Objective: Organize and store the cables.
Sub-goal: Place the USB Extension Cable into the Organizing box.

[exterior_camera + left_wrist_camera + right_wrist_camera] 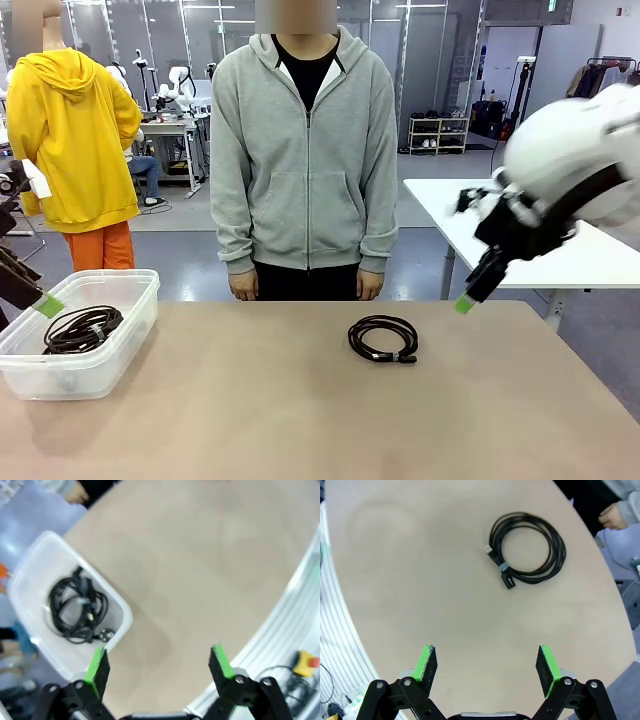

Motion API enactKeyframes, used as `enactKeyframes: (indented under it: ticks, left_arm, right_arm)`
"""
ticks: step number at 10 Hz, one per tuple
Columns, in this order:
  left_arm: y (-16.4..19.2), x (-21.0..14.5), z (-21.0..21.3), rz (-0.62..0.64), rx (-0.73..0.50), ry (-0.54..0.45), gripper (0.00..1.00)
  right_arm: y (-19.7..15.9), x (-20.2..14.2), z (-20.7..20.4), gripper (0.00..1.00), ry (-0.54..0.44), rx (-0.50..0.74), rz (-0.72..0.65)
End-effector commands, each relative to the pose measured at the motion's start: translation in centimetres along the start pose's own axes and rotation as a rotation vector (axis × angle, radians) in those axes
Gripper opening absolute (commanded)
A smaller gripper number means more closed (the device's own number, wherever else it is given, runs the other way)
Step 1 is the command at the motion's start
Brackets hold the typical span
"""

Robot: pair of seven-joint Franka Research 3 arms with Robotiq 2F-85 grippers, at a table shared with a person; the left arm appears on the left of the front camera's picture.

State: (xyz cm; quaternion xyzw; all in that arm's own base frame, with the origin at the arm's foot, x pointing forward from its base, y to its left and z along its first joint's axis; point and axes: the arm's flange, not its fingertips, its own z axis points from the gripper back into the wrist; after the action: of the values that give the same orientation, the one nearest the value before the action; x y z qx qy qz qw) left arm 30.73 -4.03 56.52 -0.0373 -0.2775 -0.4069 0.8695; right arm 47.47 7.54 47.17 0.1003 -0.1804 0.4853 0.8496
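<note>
One coiled cable is left lying flat on the bench, out in the open near the middle, where it can be reached from above. It is tied into a neat ring, so it can be picked up as one piece. Another coiled cable is already laid inside the clear plastic box at the left end of the bench. The box seems to be the place where the cables are kept.

The right claw is held wide open, with nothing in it. In the right wrist view, the cable on the bench is seen at about 1 o'clock from this claw, well apart from it. In the front view the right claw is held up in the air, to the right of that cable.

The left claw is also wide open and empty. In the left wrist view, the box with its cable is seen at about 10 o'clock from it. One green fingertip is seen just over the box's rim.
</note>
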Motion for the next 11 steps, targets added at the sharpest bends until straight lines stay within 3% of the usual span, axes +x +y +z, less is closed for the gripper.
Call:
enactKeyframes:
  ticks: [1, 2, 6, 7, 8, 9, 11]
  left_arm:
    - [1.7, -0.6, -1.3, 0.069, -0.023, 0.02, 1.0]
    - [1.7, -0.6, -1.3, 0.069, -0.023, 0.02, 1.0]
    - [1.6, -1.2, -1.2, 0.052, -0.037, 0.013, 1.0]
    - [0.2, -0.7, -0.3, -0.069, -0.038, -0.029, 1.0]
    - [-1.4, 0.1, 1.3, -0.174, -0.047, -0.06, 1.0]
    - [-3.3, 0.7, 2.7, -0.272, -0.076, -0.069, 1.0]
    - [-5.0, 1.2, 3.5, -0.355, -0.136, -0.08, 1.0]
  right_arm:
    - [-0.6, 0.6, -0.1, 1.0, 0.08, -0.05, -0.032]
    - [0.0, 0.0, 0.0, 1.0, 0.0, 0.0, 0.0]
    - [0.0, 0.0, 0.0, 1.0, 0.0, 0.0, 0.0]
    - [-0.4, 0.4, 0.1, 1.0, 0.019, -0.017, 0.003]
    - [-1.1, 1.9, -1.9, 1.0, 0.085, -0.043, 0.195]
    - [-1.6, 3.5, -4.0, 1.0, 0.072, -0.02, 0.391]
    - [-3.3, 5.4, -8.9, 1.0, 0.119, 0.008, 0.455]
